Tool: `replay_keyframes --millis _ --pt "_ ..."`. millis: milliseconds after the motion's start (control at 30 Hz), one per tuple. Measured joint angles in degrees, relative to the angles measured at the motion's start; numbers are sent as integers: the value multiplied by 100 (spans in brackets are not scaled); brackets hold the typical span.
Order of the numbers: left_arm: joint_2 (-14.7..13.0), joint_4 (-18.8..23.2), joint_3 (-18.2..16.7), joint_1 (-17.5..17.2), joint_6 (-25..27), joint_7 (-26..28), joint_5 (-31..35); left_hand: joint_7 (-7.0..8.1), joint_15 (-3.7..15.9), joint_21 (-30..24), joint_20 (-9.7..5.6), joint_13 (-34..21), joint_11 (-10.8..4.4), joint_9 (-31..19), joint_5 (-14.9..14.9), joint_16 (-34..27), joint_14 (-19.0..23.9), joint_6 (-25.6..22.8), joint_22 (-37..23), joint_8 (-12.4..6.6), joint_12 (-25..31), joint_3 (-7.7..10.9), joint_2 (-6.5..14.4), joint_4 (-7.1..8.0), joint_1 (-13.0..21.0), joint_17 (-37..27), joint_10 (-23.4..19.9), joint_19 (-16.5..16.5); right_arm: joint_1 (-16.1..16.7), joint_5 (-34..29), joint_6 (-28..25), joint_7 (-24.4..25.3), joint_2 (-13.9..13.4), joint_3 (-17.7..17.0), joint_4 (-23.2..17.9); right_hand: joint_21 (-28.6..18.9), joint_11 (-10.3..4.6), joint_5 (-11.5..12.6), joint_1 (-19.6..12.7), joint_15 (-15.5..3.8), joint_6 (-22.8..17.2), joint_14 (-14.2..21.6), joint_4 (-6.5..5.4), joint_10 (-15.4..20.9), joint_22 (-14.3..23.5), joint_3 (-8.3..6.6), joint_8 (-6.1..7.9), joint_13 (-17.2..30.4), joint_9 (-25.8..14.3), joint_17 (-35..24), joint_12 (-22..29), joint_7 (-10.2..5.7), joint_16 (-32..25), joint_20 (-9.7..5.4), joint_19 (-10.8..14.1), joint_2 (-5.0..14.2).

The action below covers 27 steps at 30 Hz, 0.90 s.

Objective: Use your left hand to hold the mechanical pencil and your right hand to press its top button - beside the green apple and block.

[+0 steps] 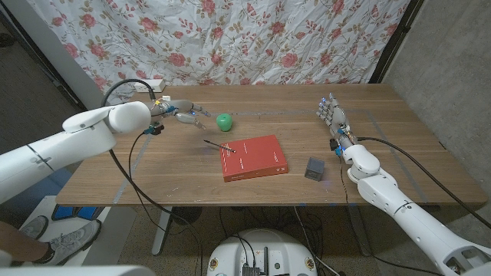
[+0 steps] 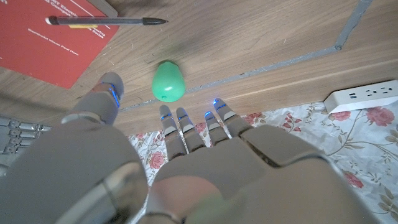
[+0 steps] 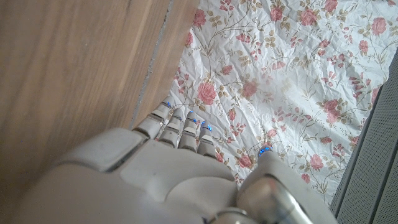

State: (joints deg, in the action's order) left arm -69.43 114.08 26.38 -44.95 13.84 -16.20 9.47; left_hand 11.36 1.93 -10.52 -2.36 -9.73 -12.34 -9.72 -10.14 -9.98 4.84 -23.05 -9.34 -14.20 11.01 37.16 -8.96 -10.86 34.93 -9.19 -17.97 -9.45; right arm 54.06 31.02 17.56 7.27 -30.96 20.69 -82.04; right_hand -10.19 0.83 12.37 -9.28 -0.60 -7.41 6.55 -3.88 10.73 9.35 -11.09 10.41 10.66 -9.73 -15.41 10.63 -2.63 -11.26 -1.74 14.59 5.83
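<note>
Nothing done yet: mechanical pencil (image 1: 218, 144) lies untouched across the red book's (image 1: 255, 157) corner, just beyond the green apple (image 1: 223, 121) from the empty, spread left hand (image 1: 184, 115); right hand (image 1: 333, 118) open, well apart.

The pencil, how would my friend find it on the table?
Find the red book in the middle of the wooden table. The mechanical pencil lies across its far left corner, near the green apple. It is the only thin dark stick; the grey block is chunky.
</note>
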Motion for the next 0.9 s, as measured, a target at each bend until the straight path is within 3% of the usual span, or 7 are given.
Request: replay_keyframes --millis 233,367,400,533,900 --pt "64 21 177 214 54 -361 595 -52 31 0 0 0 -14 0 0 0 31 -51 0 0 1 -72 -23 24 129 0 -14 0 -67 90 -39 -98 1 0 73 0 31 0 45 -2 68 -43 0 -31 0 0 0 0 0 26 0 212 0 -32 -32 45" --pt "64 21 177 214 53 -591 989 -52 31 28 19 0 7 0 0 0 31 -51 0 0 1 -87 -7 18 190 0 -35 25 -107 90 -39 -98 2 0 125 0 31 0 46 -2 68 -42 0 -31 0 0 0 1 0 26 0 212 0 -31 -31 44" --pt "184 8 407 464 50 -615 1034 -52 31 36 3 0 7 0 0 0 31 -51 0 0 -17 -116 -7 23 190 0 -35 40 -118 90 -39 -98 3 0 144 0 31 0 46 -2 68 -42 0 -31 0 0 0 1 0 26 0 212 0 -31 -31 44" --pt "258 -16 497 561 1 -765 1357 -48 32 36 31 0 7 0 0 0 31 -48 0 0 -22 -157 -31 31 272 0 -35 75 -153 187 -59 -233 18 1 210 0 31 0 96 -2 68 -42 0 -31 0 0 0 1 0 26 0 212 0 -31 -30 -6" --pt "420 -41 654 631 -125 -919 2147 42 32 35 31 0 -24 -30 0 0 30 -103 0 24 -21 -247 -39 23 478 0 -133 74 -212 210 0 -247 90 4 340 0 30 0 159 -2 68 -42 -24 -30 0 -24 0 1 0 52 0 212 0 -30 -30 52"
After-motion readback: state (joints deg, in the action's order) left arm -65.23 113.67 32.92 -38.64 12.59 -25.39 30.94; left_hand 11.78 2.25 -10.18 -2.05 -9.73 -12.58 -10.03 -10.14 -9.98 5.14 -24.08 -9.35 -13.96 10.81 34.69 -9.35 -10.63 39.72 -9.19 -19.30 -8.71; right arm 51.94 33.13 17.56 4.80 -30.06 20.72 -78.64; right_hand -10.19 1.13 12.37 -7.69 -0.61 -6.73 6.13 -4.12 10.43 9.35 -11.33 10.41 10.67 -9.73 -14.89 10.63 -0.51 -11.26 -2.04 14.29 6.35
